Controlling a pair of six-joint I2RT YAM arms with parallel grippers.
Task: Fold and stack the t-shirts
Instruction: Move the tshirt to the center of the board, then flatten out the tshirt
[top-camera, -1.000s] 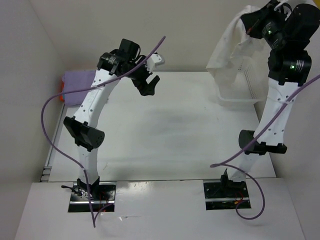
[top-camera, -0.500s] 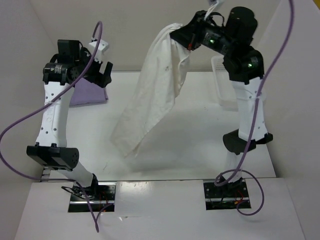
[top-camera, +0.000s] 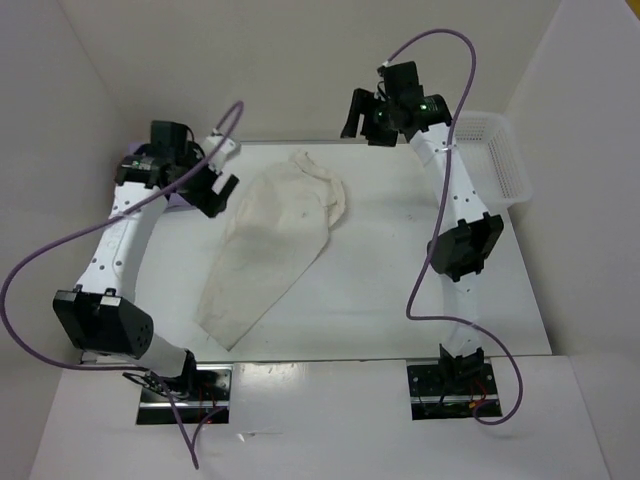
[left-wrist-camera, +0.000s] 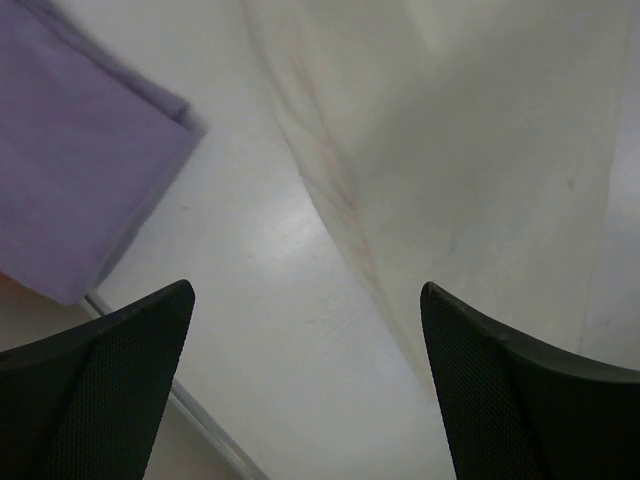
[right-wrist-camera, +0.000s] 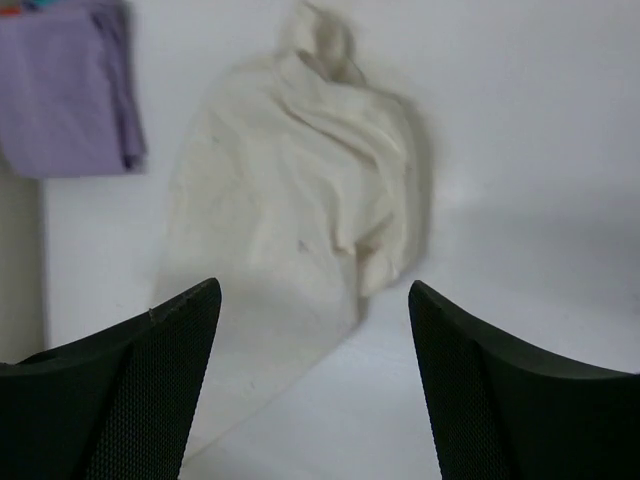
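Left gripper (top-camera: 215, 192) and right gripper (top-camera: 362, 122) both spread empty, purple shirt's (left-wrist-camera: 70, 170) folded left of the white shirt (top-camera: 270, 240) I've yet to fold.

Bright, even light falls from overhead on the white table (top-camera: 400, 290). A glossy glare strip shows on the ledge (top-camera: 320, 372) nearer than the off-white shirt (top-camera: 268, 240). The overhead view is sharp, and a soft grey shadow lies across that shirt's middle. The right wrist view is smeared and soft, with a dim shadow along the shirt's right side. The left wrist view is soft too, and the purple shirt (left-wrist-camera: 70, 150) left of it looks hazy.
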